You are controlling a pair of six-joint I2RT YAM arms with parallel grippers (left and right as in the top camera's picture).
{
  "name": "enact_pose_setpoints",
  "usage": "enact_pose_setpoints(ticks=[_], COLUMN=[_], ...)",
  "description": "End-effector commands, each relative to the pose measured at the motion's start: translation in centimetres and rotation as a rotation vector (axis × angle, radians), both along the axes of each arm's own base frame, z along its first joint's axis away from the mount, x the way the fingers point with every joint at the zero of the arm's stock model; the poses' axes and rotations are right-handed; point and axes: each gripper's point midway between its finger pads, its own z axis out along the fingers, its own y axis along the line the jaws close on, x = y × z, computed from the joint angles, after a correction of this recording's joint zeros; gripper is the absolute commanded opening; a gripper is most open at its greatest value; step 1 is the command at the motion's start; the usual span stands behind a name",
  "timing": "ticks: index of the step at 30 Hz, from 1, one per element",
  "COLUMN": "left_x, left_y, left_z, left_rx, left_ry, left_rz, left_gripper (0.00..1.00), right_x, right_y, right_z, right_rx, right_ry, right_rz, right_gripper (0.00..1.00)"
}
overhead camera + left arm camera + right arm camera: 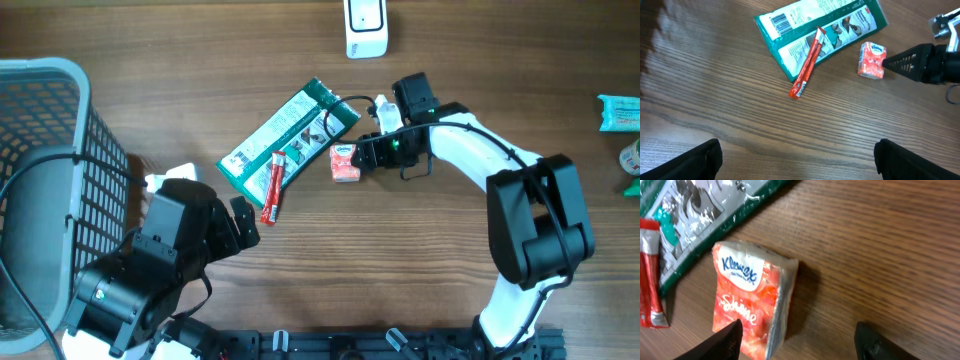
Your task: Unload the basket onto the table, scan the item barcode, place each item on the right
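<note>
An orange-red Kleenex tissue pack point(345, 162) point(871, 60) point(750, 300) lies on the wooden table, beside a green packet point(290, 125) point(785, 45) point(700, 210) with a red stick sachet point(273, 187) point(807, 62) point(649, 275) across it. My right gripper point(366, 152) point(800, 342) is open right at the pack. Its left finger hangs over the pack's lower part and nothing is gripped. My left gripper point(243, 222) point(797, 160) stands wide open over bare wood, well short of the items. A white scanner point(365, 28) stands at the far edge.
A grey mesh basket point(60, 70) fills the left side. Teal and green packages point(620, 112) lie at the right edge. A white object point(170, 180) lies near the left arm. A barcode shows on the green packet's left end point(781, 21).
</note>
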Motion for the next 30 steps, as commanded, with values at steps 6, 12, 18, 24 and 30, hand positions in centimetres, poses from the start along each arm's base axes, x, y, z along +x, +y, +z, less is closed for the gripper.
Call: enact_pose_setpoints(ticks=[6,12,18,24,30], left_x=[0.1,0.1,0.1,0.1,0.1], left_y=[0.3,0.3,0.3,0.3,0.3], left_z=[0.2,0.2,0.2,0.2,0.2], left_rx=[0.004,0.004,0.004,0.004,0.004], left_ry=[-0.011,-0.011,-0.011,-0.011,-0.011], left_rz=[0.017,0.017,0.017,0.018,0.018], left_gripper=[1.0,1.0,1.0,1.0,1.0], right_x=[-1.1,-0.9,-1.4,-2.0,-3.9], right_y=[2.9,2.8,2.5,3.9,5.9], right_z=[1.7,-0.1,-3.1,-3.0,9.3], right_rx=[0.09,-0.087,-0.153,-0.035,0.742], right_ry=[0.063,0.002,0.034,0.101,0.133], right_rz=[-0.091,-0.213,-0.207,-0.145,0.217], right_gripper=[0.69,0.64,0.36,0.04,0.05])
